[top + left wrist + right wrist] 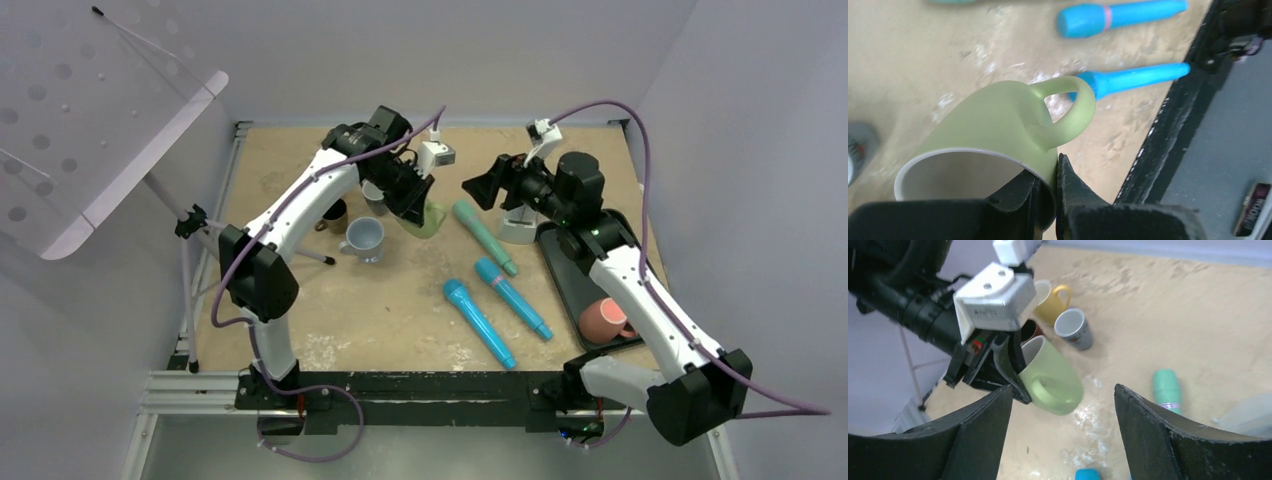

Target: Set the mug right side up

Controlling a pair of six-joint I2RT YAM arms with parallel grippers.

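The light green mug (431, 219) with a white inside is held tilted, its opening up toward the left arm and its base low over the table. My left gripper (413, 203) is shut on the mug's rim beside the handle, one finger inside and one outside (1050, 172). The mug (998, 117) takes up the lower left part of the left wrist view, with its handle (1075, 107) pointing away. My right gripper (478, 188) is open and empty, hovering to the right of the mug (1053, 380), which shows between its fingers (1064, 390).
A blue-grey mug (365, 238), a brown mug (335, 215), a grey mug (1074, 327) and a yellow mug (1055, 296) stand left of the green one. A teal cylinder (485, 238) and two blue ones (512, 297) (478, 322) lie mid-table. A black tray (570, 280) holds a pink mug (605, 320).
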